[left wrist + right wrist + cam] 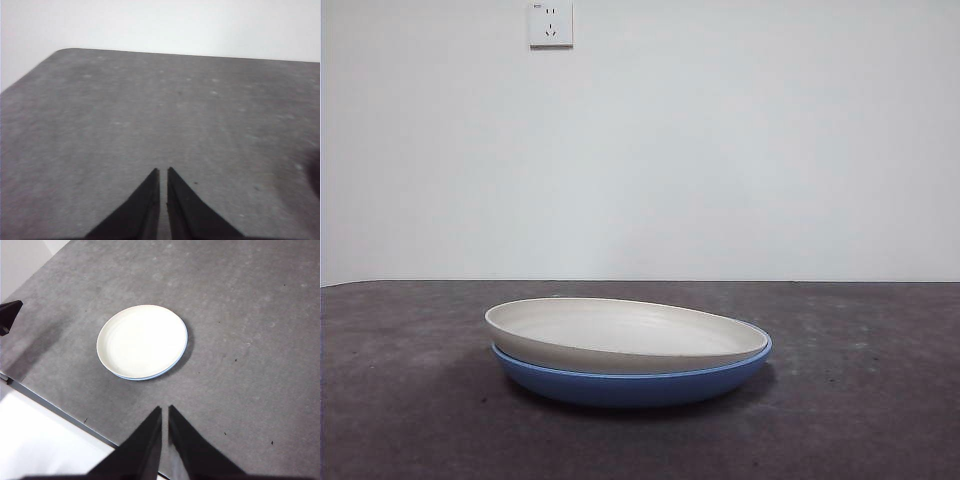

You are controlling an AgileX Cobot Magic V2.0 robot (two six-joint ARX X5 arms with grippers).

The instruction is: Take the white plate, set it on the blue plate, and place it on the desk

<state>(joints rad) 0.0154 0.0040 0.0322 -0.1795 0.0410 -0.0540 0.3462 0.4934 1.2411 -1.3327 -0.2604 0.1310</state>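
Right gripper (164, 411): two black jaws drawn together, only a thin slit between the tips, nothing held. It hangs high above the desk (250, 315), clear of the plates, which show in the middle of its view, a little left of centre.

Left gripper (163, 172): two black jaws likewise closed to a narrow slit, empty. Only bare mottled tabletop and pale wall show ahead of it; no plate in its view.

Count: two plates, one stack. White plate (620, 330), one, sits on top of the blue plate (630, 385), one. In the front view the stack lies at lower centre of the frame, resting on the desk. The white plate is tilted: its left edge rides higher and overhangs the blue rim slightly, while its right edge sinks inside the blue rim, which shows as a thin blue line there. From the right wrist view, the blue plate is only a thin crescent along the white plate's edge.

One wall socket (550, 24), upper left of the front view. One dark tip (9, 312) at the left edge of the right wrist view; cannot tell what it is.
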